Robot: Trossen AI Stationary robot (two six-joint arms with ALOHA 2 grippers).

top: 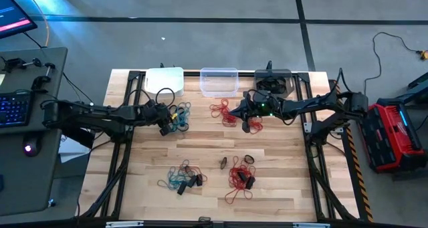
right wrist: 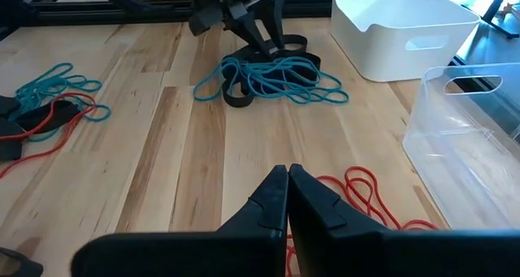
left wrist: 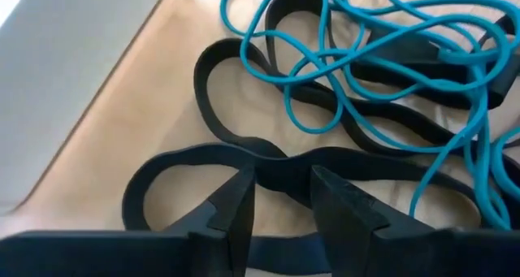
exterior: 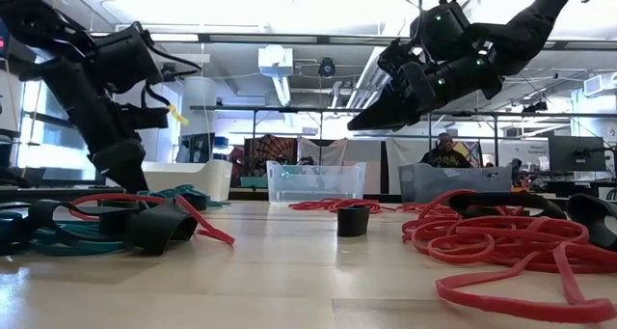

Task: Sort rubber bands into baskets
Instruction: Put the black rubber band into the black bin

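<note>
Found the left gripper (left wrist: 280, 192) at the teal-and-black bunch just in front of the white basket (top: 164, 81), jaws part-open and set either side of a flat black band (left wrist: 200, 86), not yet pinched on it. Judged the step in hand to be picking that one band. Advised closing squarely on the black strip alone, low against the wooden table (top: 281, 188), then lifting slowly enough to let the teal bands (right wrist: 276, 78) slide off. Noted the risk: thin teal loops crossed over and under the black one, likely to be dragged along.

Noted the black band as broad, matt and ribbon-like, lying in soft folds; the teal ones as thin round cord, glossy, tangled in open curls.

Saw the right gripper (right wrist: 287, 183) fully closed and empty, raised above the red bands (top: 221, 111) near the clear basket (top: 219, 81). Saw the dark grey basket (top: 273, 81) beside that one at the far edge. Saw two mixed piles (top: 184, 178) nearer the front, unsorted. Saw something black in the dark grey basket but could not tell what; the white and clear ones looked empty.
</note>
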